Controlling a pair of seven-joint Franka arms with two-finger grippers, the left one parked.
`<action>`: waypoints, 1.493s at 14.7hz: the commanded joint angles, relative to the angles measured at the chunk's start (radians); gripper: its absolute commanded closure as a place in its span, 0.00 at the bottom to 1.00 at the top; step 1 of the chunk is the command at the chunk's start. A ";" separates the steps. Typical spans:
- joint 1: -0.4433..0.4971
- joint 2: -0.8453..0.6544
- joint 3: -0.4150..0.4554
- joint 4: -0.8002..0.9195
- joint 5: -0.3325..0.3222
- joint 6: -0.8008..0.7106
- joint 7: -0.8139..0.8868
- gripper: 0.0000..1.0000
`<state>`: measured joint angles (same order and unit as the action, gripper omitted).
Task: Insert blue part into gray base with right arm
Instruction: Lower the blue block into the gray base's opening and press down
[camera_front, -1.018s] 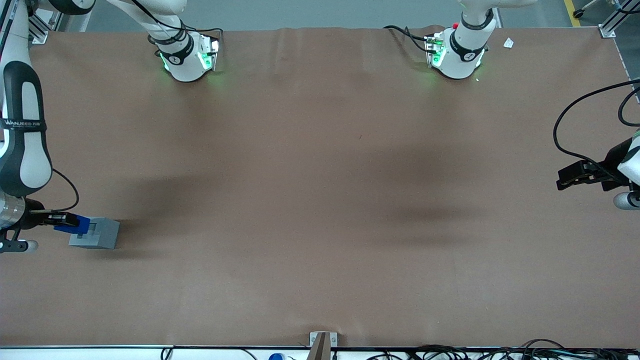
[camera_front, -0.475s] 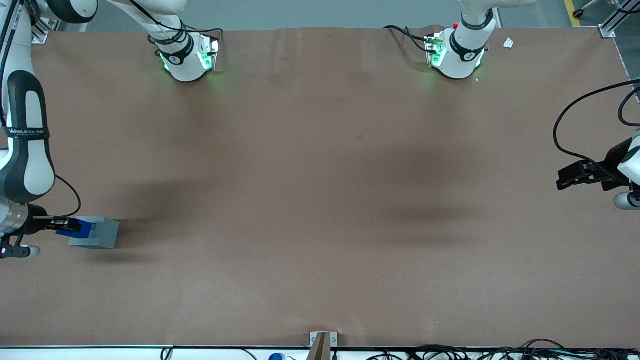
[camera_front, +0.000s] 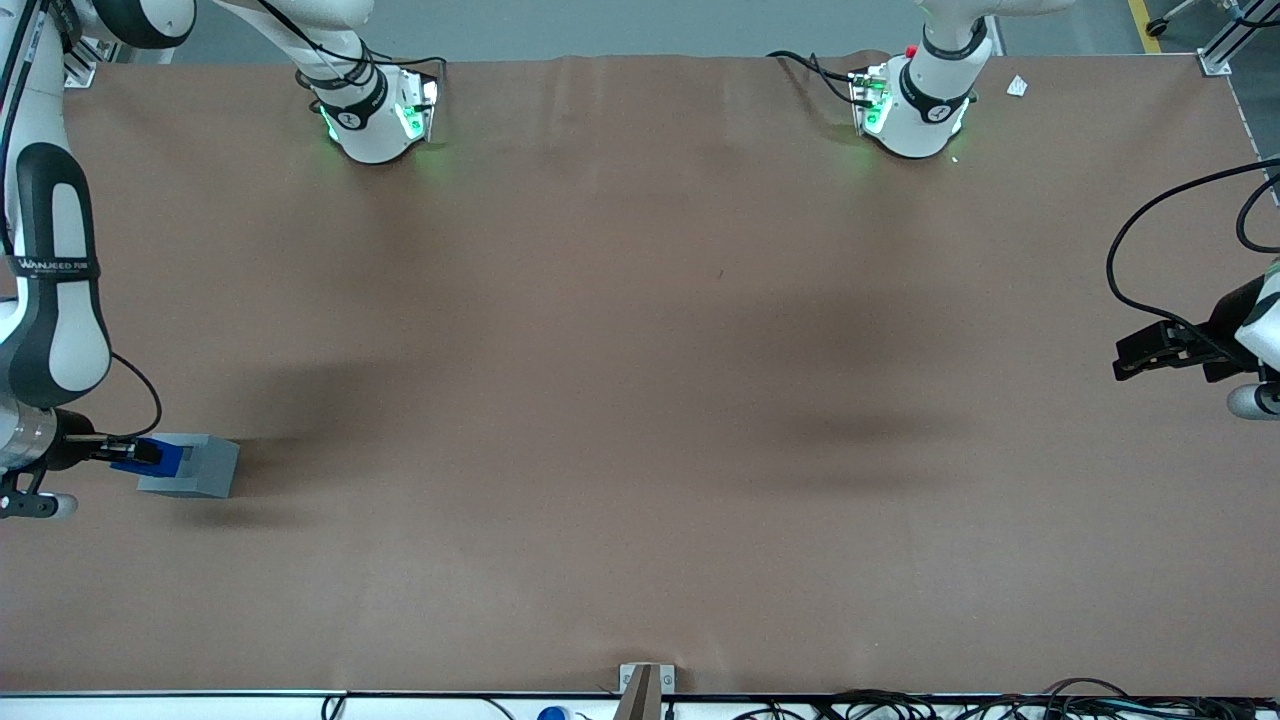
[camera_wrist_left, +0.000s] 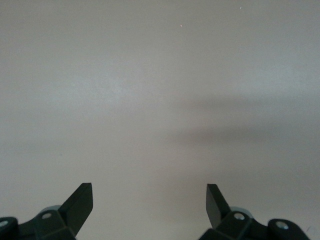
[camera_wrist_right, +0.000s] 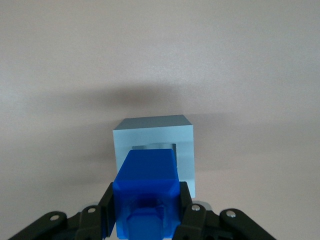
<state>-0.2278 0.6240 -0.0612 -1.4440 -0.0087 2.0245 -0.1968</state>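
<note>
At the working arm's end of the table stands the gray base (camera_front: 195, 468), a light-gray block with a square recess in its top (camera_wrist_right: 155, 135). The blue part (camera_front: 153, 455) (camera_wrist_right: 146, 185) hangs over the recess, its lower end at the opening; how deep it sits I cannot tell. The right arm (camera_front: 48, 300) comes down beside the base. Its black gripper (camera_front: 135, 453) (camera_wrist_right: 145, 207) is shut on the blue part, one finger pressed on each side.
Brown cloth covers the table. Two white arm pedestals (camera_front: 375, 115) (camera_front: 912, 110) with green lights stand at the edge farthest from the front camera. Cables (camera_front: 900, 705) and a small bracket (camera_front: 645, 685) line the nearest edge.
The gripper has shifted only a little with the blue part, which was already over the recess. In the last half second it barely moved.
</note>
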 joint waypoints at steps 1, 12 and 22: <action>-0.015 0.022 0.014 0.028 -0.027 0.002 0.014 1.00; -0.013 0.025 0.014 0.017 -0.020 0.026 0.010 1.00; -0.016 0.002 0.014 -0.047 -0.020 0.033 -0.021 1.00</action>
<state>-0.2314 0.6414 -0.0616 -1.4653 -0.0175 2.0562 -0.2047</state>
